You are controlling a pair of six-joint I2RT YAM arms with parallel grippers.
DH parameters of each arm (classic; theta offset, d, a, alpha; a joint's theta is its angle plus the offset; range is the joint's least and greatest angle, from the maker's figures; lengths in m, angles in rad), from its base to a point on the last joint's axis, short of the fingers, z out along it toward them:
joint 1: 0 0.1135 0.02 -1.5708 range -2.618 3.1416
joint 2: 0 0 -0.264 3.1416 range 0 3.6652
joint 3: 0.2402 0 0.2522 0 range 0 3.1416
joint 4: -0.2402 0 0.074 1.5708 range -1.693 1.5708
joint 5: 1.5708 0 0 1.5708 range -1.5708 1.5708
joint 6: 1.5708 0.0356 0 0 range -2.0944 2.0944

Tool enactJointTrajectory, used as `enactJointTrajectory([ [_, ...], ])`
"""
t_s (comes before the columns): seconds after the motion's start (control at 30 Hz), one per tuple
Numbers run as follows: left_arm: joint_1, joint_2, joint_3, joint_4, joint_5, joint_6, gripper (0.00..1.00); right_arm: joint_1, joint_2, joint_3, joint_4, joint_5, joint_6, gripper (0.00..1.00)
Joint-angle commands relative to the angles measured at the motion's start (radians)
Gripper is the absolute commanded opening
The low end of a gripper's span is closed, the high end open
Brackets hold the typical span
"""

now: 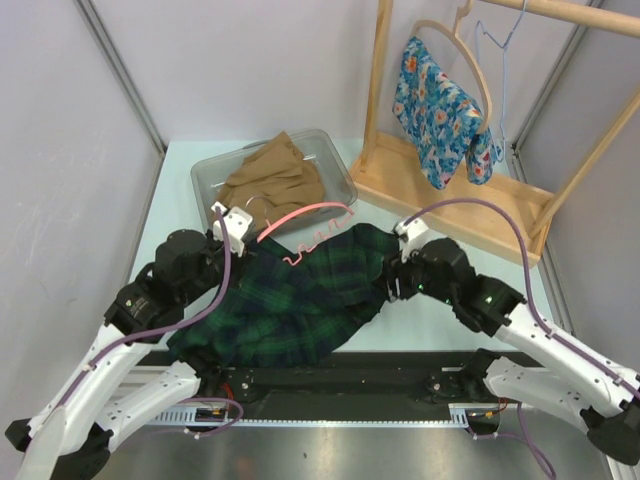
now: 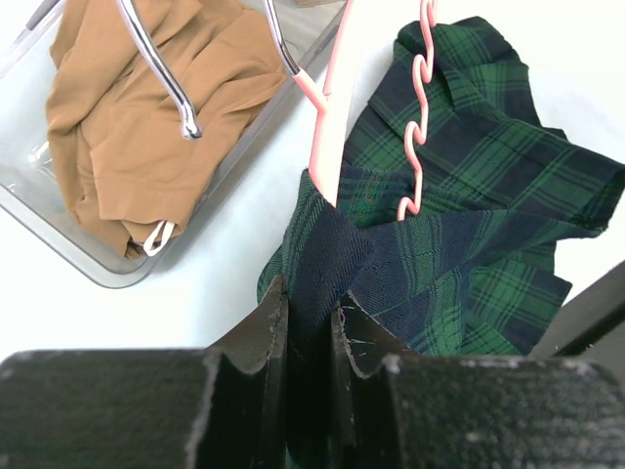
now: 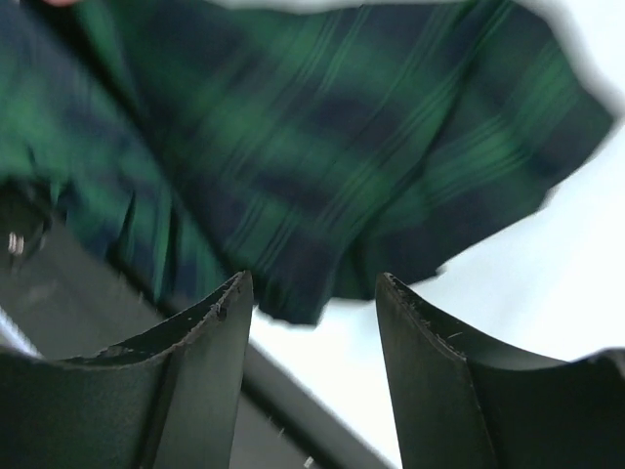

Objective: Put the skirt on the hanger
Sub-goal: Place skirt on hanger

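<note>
Skirt (image 1: 300, 295), in green and dark blue check, hangs from my left end effector on the near side of the pink hanger (image 1: 305, 213). Its top edge touches the hanger and its hem points toward my bases. The hanger's long axis runs from left to right along this top edge. Its wavy bar rests on the cloth, and its metal hook reaches away, over the tray (image 1: 335, 150) with the brown cloth (image 1: 275, 175).

My left end effector (image 2: 311, 322) is at the left end of the hanger, clamped on a fold of the skirt's top edge. In the left wrist view the cloth sits tight between both fingers. One arm of the hanger seems to go into this fold, but I cannot say it for sure.

My right end effector (image 3: 312, 283) is just beside the right end of the hanger. Its fingers stand apart with nothing between them. The skirt's right edge lies just ahead of them and toward the left, though this view is blurred.

I judge that the right arm is the nearer one to the free corner. It should reach forward and left to take that corner, then draw it along the hanger's axis over the right end.
</note>
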Motion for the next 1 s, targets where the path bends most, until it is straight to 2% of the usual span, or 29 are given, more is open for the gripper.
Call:
enactJointTrajectory([
  [0.0, 0.003, -0.001, 0.034, 0.089, -0.041, -0.022, 0.00, 0.131, 0.024, -0.048, -0.028, 0.108, 0.101, 0.59],
  [0.13, 0.003, 0.011, 0.040, 0.086, -0.029, -0.019, 0.00, 0.224, 0.084, -0.094, 0.010, 0.196, 0.155, 0.60],
  [0.37, 0.002, 0.000, 0.038, 0.080, -0.011, -0.016, 0.00, 0.214, 0.225, -0.126, 0.119, 0.279, 0.182, 0.58],
  [0.43, 0.003, -0.001, 0.041, 0.077, -0.004, -0.012, 0.00, 0.217, 0.250, -0.136, 0.137, 0.307, 0.190, 0.53],
  [0.47, 0.003, -0.003, 0.041, 0.077, 0.002, -0.014, 0.00, 0.209, 0.256, -0.137, 0.157, 0.326, 0.196, 0.42],
  [0.53, 0.003, -0.013, 0.038, 0.077, 0.011, -0.014, 0.00, 0.189, 0.241, -0.137, 0.191, 0.330, 0.199, 0.26],
  [0.57, 0.003, -0.018, 0.037, 0.077, 0.011, -0.014, 0.00, 0.180, 0.229, -0.136, 0.200, 0.334, 0.202, 0.12],
  [0.63, 0.003, -0.029, 0.032, 0.073, 0.009, -0.012, 0.00, 0.133, 0.183, -0.133, 0.223, 0.327, 0.205, 0.00],
  [0.83, 0.003, -0.081, 0.029, 0.074, 0.057, -0.006, 0.00, -0.067, 0.137, -0.080, 0.249, 0.172, 0.195, 0.00],
  [0.97, 0.003, -0.127, 0.018, 0.102, 0.150, -0.002, 0.00, -0.168, 0.242, 0.001, 0.259, 0.078, 0.155, 0.00],
])
